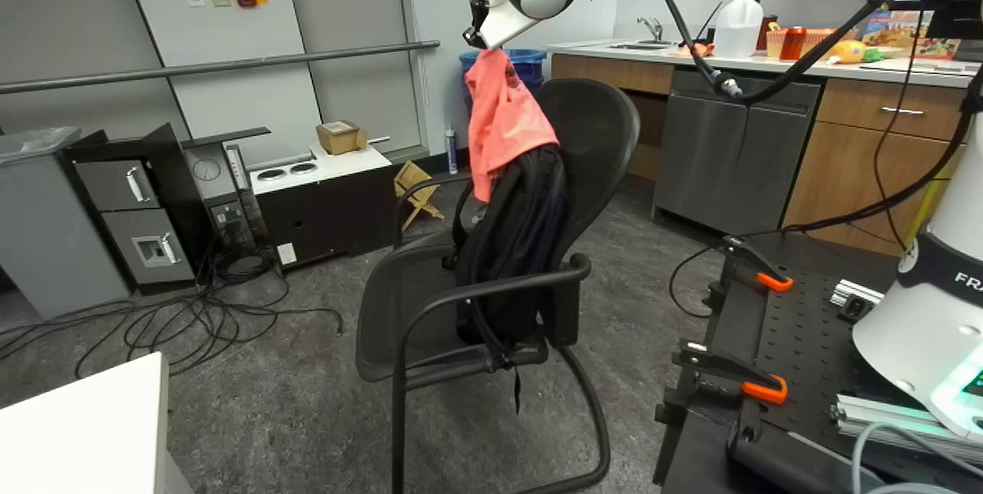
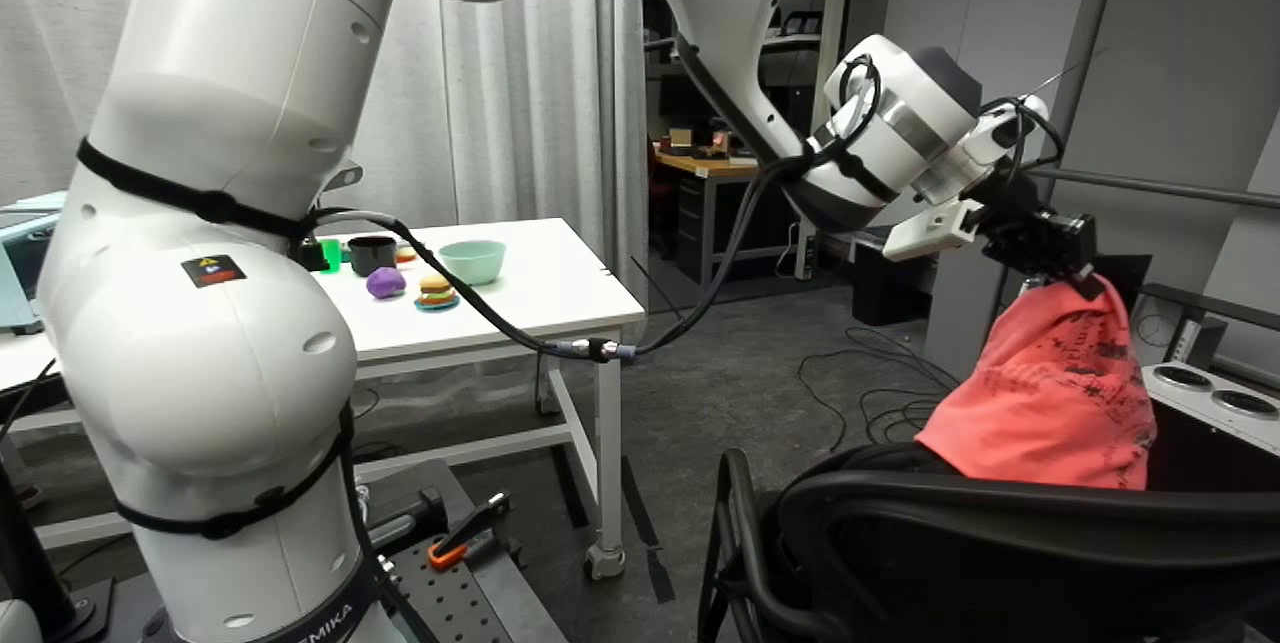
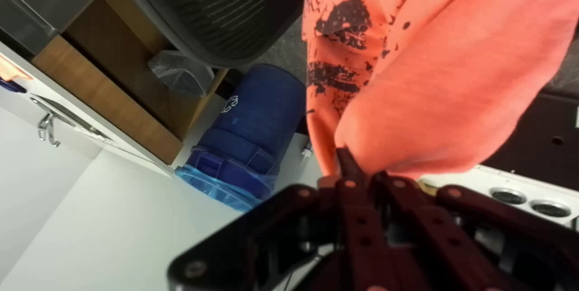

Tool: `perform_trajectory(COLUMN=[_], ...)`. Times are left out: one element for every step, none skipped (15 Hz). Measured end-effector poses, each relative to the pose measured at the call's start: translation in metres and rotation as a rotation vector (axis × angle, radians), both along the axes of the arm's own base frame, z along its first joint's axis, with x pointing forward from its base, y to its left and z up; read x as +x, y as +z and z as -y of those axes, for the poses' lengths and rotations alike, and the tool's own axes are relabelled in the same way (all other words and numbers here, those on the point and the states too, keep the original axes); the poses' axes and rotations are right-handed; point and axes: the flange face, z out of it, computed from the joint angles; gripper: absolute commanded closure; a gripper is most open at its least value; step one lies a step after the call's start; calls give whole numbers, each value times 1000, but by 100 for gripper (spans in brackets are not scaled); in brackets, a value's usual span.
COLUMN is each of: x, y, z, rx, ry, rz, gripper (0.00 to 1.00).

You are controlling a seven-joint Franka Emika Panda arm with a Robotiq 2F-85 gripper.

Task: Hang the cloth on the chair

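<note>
The coral-pink cloth (image 1: 507, 121) hangs limp and creased from my gripper (image 1: 484, 42). In an exterior view dark print shows on the cloth (image 2: 1060, 393), and the gripper (image 2: 1085, 281) pinches its top end. In the wrist view the fingertips (image 3: 362, 173) are closed on the cloth (image 3: 434, 101). The black chair (image 1: 607, 133) stands below, its backrest beside the cloth on the dishwasher side. The cloth's lower edge overlaps the top of the black backpack in view; I cannot tell whether they touch. The backrest also shows in an exterior view (image 2: 1000, 533) and the wrist view (image 3: 226, 15).
A black backpack (image 1: 514, 248) leans on the backrest, on the chair seat. A blue bin (image 3: 258, 123) stands behind the gripper, near the counter (image 1: 660, 52). A white toy stove (image 1: 322, 171) and loose cables (image 1: 207, 309) are on the floor. A white table (image 2: 520, 283) holds toys.
</note>
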Motion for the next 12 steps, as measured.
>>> perform_trajectory(x=[1, 1, 1, 1, 1, 1, 1, 1, 0, 0, -1, -2], y=[10, 19, 28, 38, 47, 56, 66, 75, 84, 94, 103, 111], z=[8, 15, 22, 29, 35, 40, 45, 48, 51, 54, 56, 58], rx=[-1, -2, -4, -7, -11, -18, -25, -30, -35, -38, -41, -43], ry=[-28, -55, -83, -108, -131, -150, -167, -182, -194, -206, -219, -231], rz=[32, 60, 83, 105, 123, 140, 156, 170, 181, 191, 201, 209], gripper=[98, 98, 98, 98, 98, 98, 98, 98, 98, 98, 98, 98])
